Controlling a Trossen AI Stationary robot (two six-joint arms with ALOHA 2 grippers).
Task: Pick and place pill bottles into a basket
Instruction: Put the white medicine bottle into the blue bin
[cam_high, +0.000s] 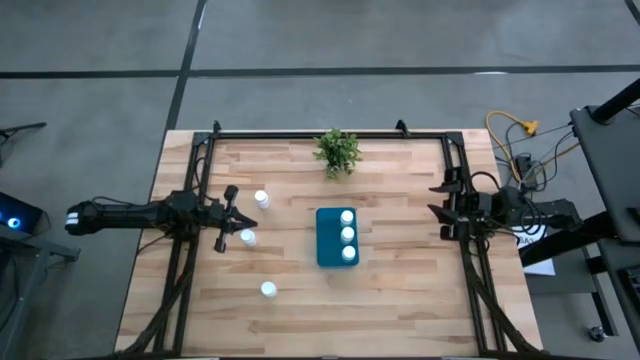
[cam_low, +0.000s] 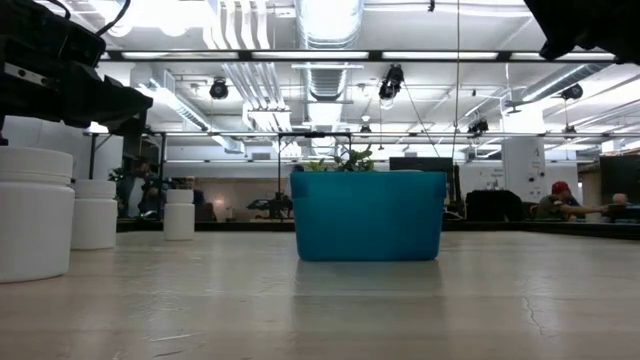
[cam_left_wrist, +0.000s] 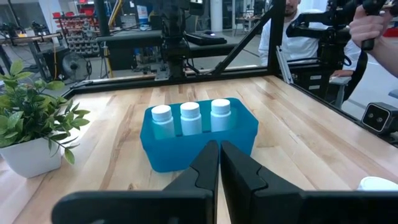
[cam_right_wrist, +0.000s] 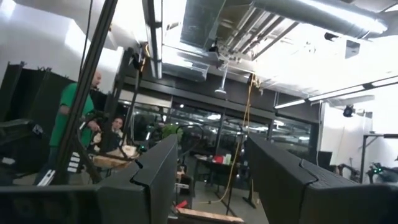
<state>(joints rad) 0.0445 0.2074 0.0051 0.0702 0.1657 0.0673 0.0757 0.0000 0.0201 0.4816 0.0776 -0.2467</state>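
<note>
The teal-blue rectangular plastic basket (cam_high: 337, 238) sits at the wooden table's (cam_high: 400, 300) centre, holding three small white capped pill bottles (cam_high: 347, 233) in a row. Three more bottles (cam_high: 261, 199) stand loose toward 9 o'clock. The left gripper (cam_high: 229, 218), fingers pressed together and empty, hovers among them. The right gripper (cam_high: 446, 207), fingers apart, probably empty, waits at 3 o'clock. A green potted plant (cam_high: 337, 151) stands at 12

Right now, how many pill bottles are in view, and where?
6. Three stand in a row inside the basket. Three stand on the table to its left. None seems hidden.
</note>
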